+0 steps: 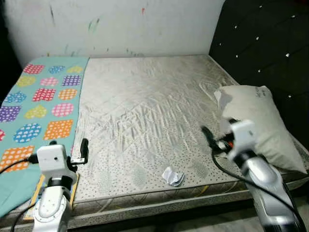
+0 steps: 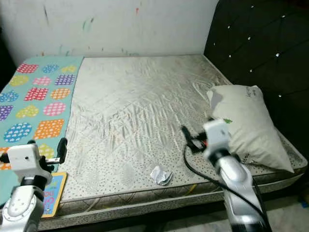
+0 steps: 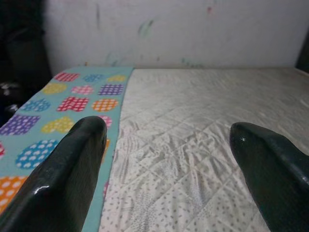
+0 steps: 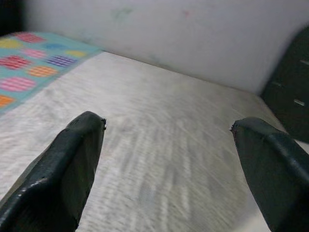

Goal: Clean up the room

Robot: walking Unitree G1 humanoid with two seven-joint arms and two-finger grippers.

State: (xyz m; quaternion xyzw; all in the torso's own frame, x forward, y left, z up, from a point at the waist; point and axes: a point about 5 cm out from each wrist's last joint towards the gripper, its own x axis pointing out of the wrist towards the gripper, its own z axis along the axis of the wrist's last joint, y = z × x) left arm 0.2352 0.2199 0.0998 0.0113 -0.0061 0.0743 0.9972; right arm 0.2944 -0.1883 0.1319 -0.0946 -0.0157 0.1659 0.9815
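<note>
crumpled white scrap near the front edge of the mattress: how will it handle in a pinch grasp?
The crumpled scrap looks like thin paper or wrapper, so probably very light and easily squashed between the fingers. Its creased, irregular shape suggests it won't roll, though a nudge could slide it over the quilted mattress toward the front edge. Material can't be confirmed from here.

I'm looking at a bedroom in a home: a bed (image 1: 145, 111) with a bare quilted mattress takes up most of what I see, with a dark tufted headboard (image 1: 270, 43) studded with shiny buttons along one side and a pale pillow (image 1: 260, 125) lying next to it. A teal blanket (image 1: 41, 101) patterned with colourful hearts and squares covers the left strip of the mattress, which reads to me as a child's bedding. The white wall (image 1: 120, 24) behind the bed carries small scribbles and smears of colour, the lived-in marking I'd expect in a family house.
</note>
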